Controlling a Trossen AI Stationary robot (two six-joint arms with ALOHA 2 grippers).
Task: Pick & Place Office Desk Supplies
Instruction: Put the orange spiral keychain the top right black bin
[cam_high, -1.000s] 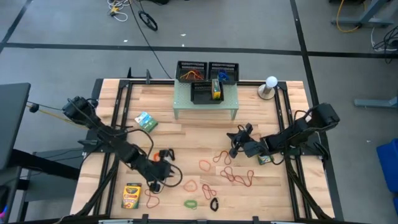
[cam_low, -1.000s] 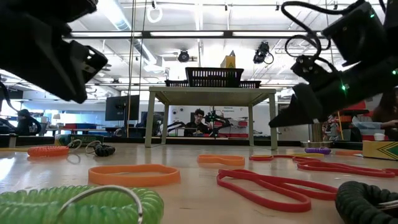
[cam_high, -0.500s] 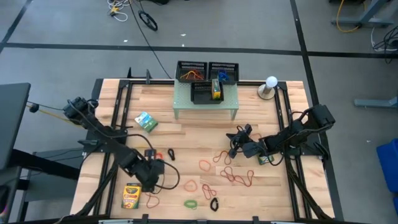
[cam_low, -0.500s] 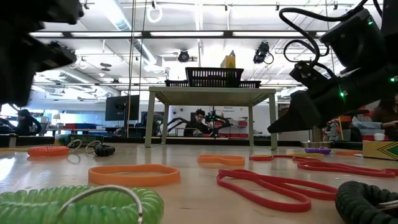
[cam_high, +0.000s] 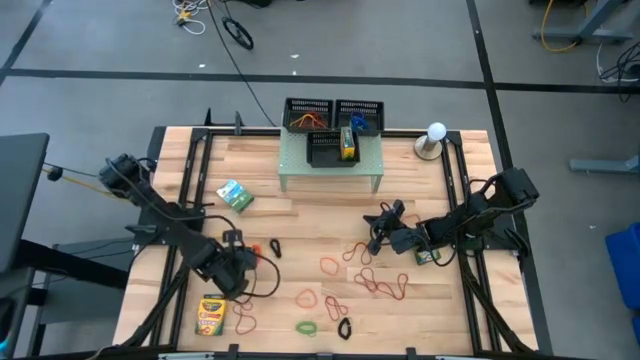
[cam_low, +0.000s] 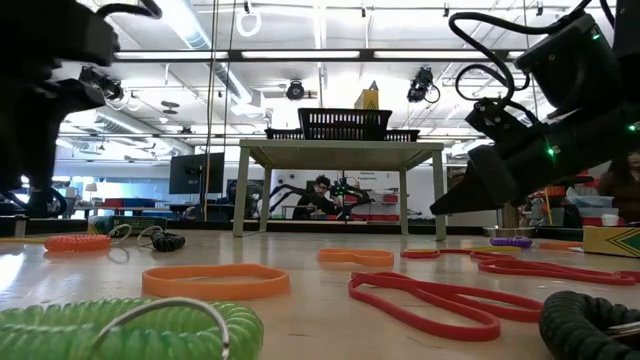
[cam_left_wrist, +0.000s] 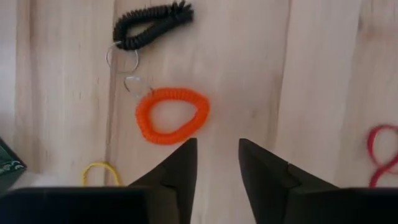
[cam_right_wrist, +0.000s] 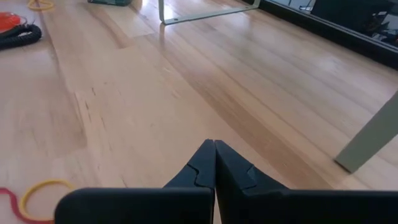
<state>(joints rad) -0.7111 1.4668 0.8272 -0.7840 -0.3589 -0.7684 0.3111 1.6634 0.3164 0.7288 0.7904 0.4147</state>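
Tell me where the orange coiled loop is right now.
In the high view the orange coiled loop lies on the table's left half, just ahead of the left gripper, beside a black coiled loop.

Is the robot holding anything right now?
No. The left tool is open over bare wood, near an orange coil. The right tool is shut on nothing.
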